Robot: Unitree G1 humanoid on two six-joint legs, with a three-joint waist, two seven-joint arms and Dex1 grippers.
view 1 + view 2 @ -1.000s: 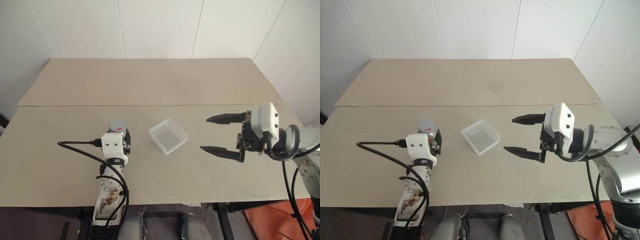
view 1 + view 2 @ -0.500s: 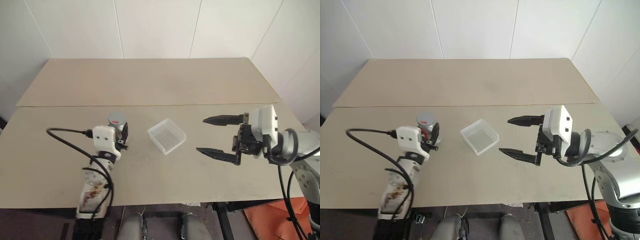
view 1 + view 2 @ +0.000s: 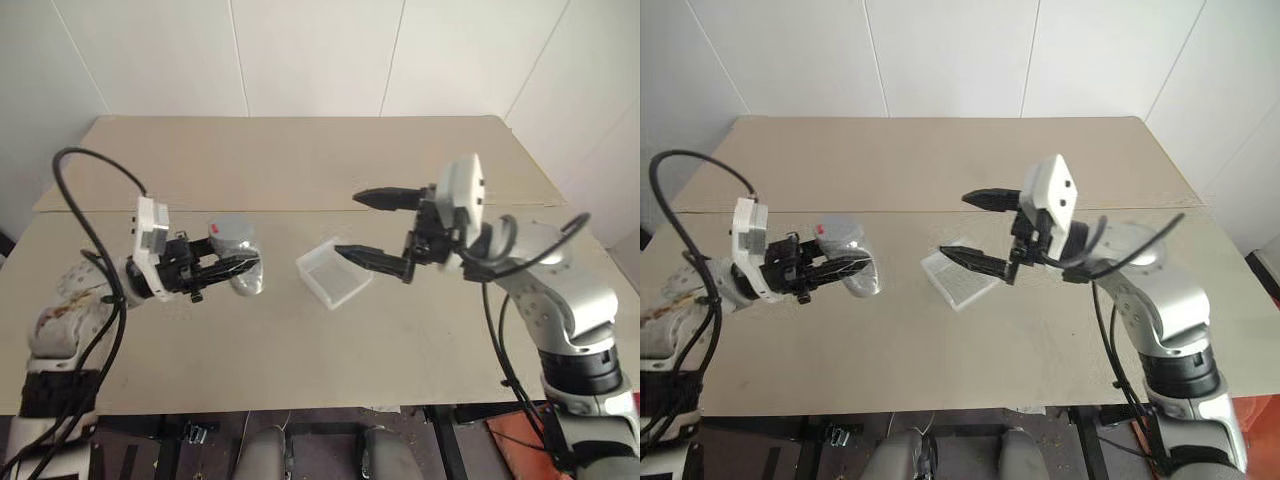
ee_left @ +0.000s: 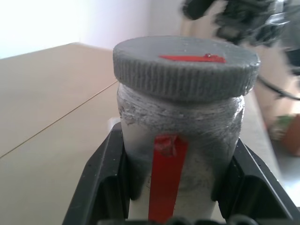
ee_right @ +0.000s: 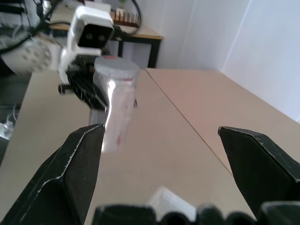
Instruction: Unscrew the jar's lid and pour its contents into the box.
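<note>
The jar's point(image 4: 180, 154) base is being cut off by the left wrist view's edge, its sides covered by black fingers point(image 4: 101, 183). The contents cannot be made out. The box point(image 3: 333, 272) is being partly hidden at 3 o'clock by the right gripper point(image 3: 365, 225).

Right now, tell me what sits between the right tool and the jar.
The box: past the right tool, it sits on the table toward the jar. The box lies under that tool, left eye view.

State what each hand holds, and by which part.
The left hand clamps the jar by its body, below the lid. The right hand is open and holds nothing.
</note>
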